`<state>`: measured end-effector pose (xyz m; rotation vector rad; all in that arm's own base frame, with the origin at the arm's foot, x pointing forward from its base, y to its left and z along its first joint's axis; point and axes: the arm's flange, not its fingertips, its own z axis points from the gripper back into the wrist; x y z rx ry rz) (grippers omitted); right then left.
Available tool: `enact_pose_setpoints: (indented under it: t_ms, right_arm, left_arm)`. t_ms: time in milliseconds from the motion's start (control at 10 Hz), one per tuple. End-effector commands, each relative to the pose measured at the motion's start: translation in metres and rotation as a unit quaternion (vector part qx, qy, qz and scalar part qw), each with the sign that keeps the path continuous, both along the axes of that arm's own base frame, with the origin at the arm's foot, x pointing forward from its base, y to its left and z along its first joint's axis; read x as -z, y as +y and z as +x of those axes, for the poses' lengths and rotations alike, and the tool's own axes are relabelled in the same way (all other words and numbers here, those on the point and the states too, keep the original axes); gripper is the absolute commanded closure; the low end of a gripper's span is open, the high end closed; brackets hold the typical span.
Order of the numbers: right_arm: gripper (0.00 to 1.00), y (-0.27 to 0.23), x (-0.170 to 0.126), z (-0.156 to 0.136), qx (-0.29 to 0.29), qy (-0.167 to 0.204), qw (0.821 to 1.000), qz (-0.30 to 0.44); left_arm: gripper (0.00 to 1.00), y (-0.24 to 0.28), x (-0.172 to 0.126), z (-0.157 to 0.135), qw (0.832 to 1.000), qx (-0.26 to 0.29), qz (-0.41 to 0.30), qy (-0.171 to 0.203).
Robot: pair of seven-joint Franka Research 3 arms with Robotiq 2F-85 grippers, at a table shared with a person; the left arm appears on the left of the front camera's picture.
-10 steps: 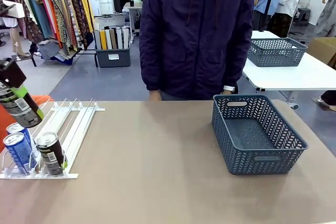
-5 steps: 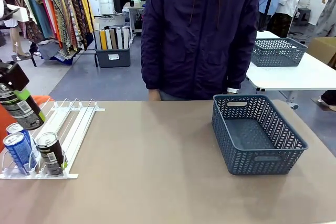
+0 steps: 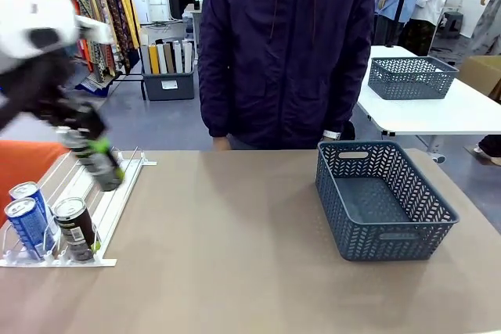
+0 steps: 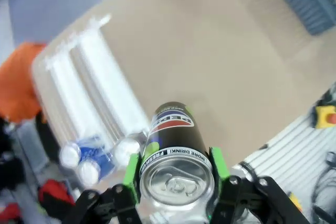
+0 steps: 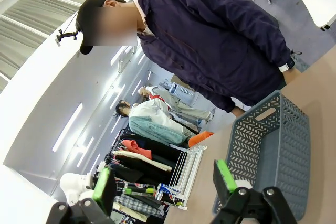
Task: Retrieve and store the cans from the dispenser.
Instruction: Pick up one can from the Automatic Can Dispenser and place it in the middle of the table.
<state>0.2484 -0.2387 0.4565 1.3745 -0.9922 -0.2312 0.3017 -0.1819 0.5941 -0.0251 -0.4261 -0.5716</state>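
Left gripper (image 4: 176, 177) pinches dark can (image 4: 175, 140), tilted, above dispenser (image 3: 117, 193).
Smooth, thin-walled, likely slippery: hold mid-body. Three cans (image 3: 74, 228) at its low end; right gripper (image 5: 164, 182) spread, empty.

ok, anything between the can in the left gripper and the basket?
No. In the front view the tabletop is bare from the can in the left gripper across to the basket.
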Motion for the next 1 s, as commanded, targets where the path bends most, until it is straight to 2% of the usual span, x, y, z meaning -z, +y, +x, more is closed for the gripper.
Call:
enact_pose_setpoints:
  t_ms: [0, 100, 200, 400, 600, 700, 900]
  right_arm:
    - [0.0, 0.0, -0.006, 0.001, 0.006, -0.004, 1.0, 0.013]
    - [0.0, 0.0, -0.006, 0.001, 0.006, -0.004, 1.0, 0.013]
    - [0.0, 0.0, -0.006, 0.001, 0.006, -0.004, 1.0, 0.013]
    - [0.0, 0.0, -0.006, 0.001, 0.006, -0.004, 1.0, 0.013]
    - [0.0, 0.0, -0.006, 0.001, 0.006, -0.004, 1.0, 0.013]
    - [0.0, 0.0, -0.006, 0.001, 0.006, -0.004, 1.0, 0.013]
    - [0.0, 0.0, -0.006, 0.001, 0.006, -0.004, 1.0, 0.013]
  left_arm:
    - [1.0, -0.095, 0.004, 0.049, 0.997, 0.073, 0.036, -0.002]
    - [1.0, -0.144, 0.024, 0.06, 0.992, 0.112, 0.054, 0.014]
    - [1.0, -0.19, 0.051, 0.063, 0.988, 0.123, 0.093, 0.009]
    - [1.0, -0.233, 0.101, 0.067, 0.982, 0.163, 0.089, 0.022]
    - [1.0, -0.245, 0.14, 0.075, 0.981, 0.181, 0.058, 0.045]
    - [1.0, -0.244, 0.148, 0.081, 0.983, 0.169, 0.053, 0.043]
    - [1.0, -0.236, 0.157, 0.09, 0.984, 0.161, 0.026, 0.072]
